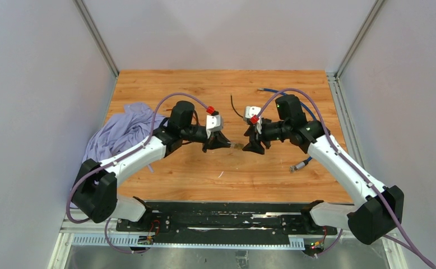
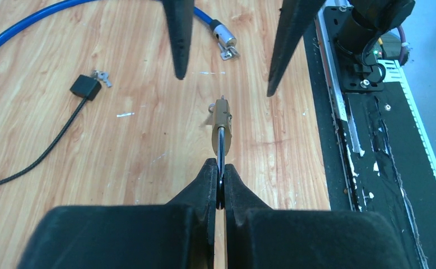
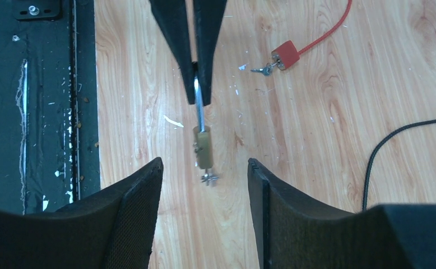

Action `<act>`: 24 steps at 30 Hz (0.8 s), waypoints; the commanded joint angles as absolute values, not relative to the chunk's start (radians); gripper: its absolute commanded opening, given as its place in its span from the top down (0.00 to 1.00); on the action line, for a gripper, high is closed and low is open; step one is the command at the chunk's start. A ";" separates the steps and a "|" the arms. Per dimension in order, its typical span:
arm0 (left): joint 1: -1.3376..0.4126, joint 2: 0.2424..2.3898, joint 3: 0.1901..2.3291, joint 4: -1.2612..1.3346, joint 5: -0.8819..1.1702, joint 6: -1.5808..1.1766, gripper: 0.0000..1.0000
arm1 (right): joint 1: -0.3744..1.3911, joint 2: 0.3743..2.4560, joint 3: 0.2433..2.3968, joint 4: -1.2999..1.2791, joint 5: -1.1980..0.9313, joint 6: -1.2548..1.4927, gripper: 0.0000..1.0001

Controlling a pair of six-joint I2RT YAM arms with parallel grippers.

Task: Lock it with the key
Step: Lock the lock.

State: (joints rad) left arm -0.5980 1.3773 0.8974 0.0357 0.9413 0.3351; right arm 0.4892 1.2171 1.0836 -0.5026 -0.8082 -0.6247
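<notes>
White left arm (image 1: 134, 158) and right arm (image 1: 339, 163) with black joints, purple cables (image 1: 170, 97) along each, red caps (image 1: 210, 110) by the wrists, black tapered end effector fingers (image 2: 177, 39), black base plate (image 1: 216, 217)

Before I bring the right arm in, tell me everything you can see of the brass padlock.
The padlock is small, with a brass-coloured body and a silvery shackle. The left gripper is shut on the shackle, holding the lock out over the wooden table, body toward the right gripper. A small key sticks out of the body's far end. The right gripper's open jaws flank that end without touching it.
</notes>
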 commanded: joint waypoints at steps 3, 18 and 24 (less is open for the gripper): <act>-0.581 1.339 0.918 0.096 0.982 0.299 1.00 | 0.474 1.236 1.088 -0.556 -0.882 -0.690 0.48; -0.578 1.334 0.914 0.109 0.992 0.282 1.00 | 0.469 1.309 1.076 -0.566 -0.829 -0.742 0.71; -0.574 1.330 0.907 0.122 0.998 0.277 1.00 | 0.447 1.315 1.069 -0.566 -0.830 -0.758 0.74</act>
